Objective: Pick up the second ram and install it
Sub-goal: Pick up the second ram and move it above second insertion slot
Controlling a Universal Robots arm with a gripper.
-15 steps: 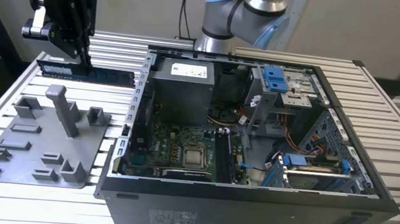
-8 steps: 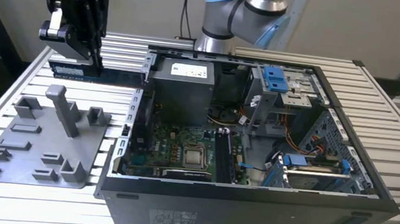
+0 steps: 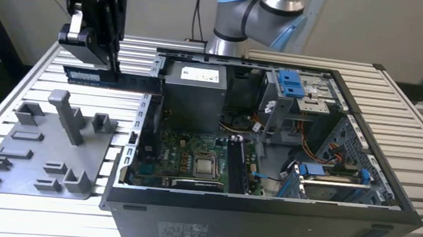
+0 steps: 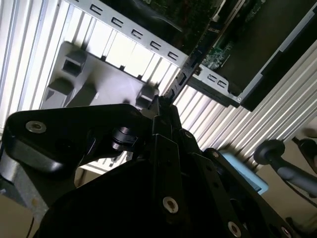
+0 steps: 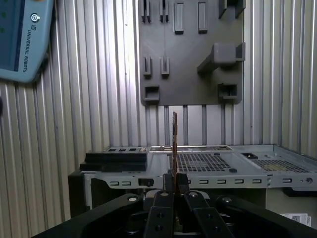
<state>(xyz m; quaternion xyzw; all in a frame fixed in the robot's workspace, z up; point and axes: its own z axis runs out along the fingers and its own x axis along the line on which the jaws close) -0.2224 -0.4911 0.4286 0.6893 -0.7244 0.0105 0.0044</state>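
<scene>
A ribbed metal table (image 3: 417, 136) carried one open computer case (image 3: 263, 226) and one gray plate (image 3: 31, 160) of moulded blocks, with a single robot arm (image 3: 259, 13) standing at the case's far side. The one gripper (image 3: 99, 64) was clamped narrow on one memory stick (image 3: 134, 81). This was a thin, dark, long strip with a bluish patch whose print was too small to read, held level and on edge in the air just outside the case wall at the exterior view's left, between the lines of the plate's near and far edges. One white label (image 3: 200, 73) sat on the power supply (image 3: 194, 100), its writing unreadable, and in the first wrist view the stick showed edge-on as a thin line between the closed jaws.
</scene>
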